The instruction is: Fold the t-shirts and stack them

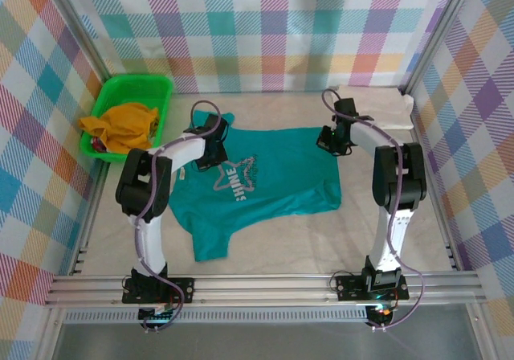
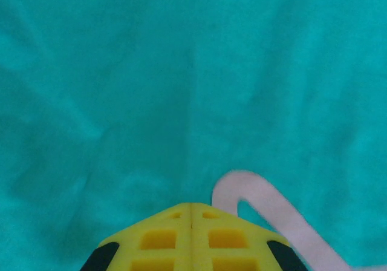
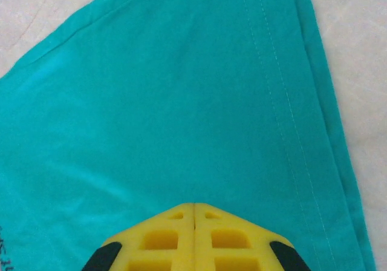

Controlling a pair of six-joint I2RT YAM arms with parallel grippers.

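Note:
A teal t-shirt (image 1: 269, 179) with a silver star and "SHINE" print lies spread flat on the middle of the table. My left gripper (image 1: 210, 141) sits over its far left part, near the collar. In the left wrist view the yellow fingertips (image 2: 191, 205) are pressed together against teal cloth (image 2: 181, 89), with a pale curved strip (image 2: 272, 210) just to their right. My right gripper (image 1: 331, 141) is at the shirt's far right corner. There too the tips (image 3: 193, 205) are shut, resting on the cloth (image 3: 181, 101) inside its stitched hem (image 3: 302, 132). A folded cream-white t-shirt (image 1: 381, 103) lies at the back right.
A green plastic basket (image 1: 163, 83) holding mustard-yellow cloth (image 1: 124, 127) stands at the back left. Checked walls and metal posts enclose the table. Bare marble tabletop (image 1: 321, 239) lies in front of the teal shirt.

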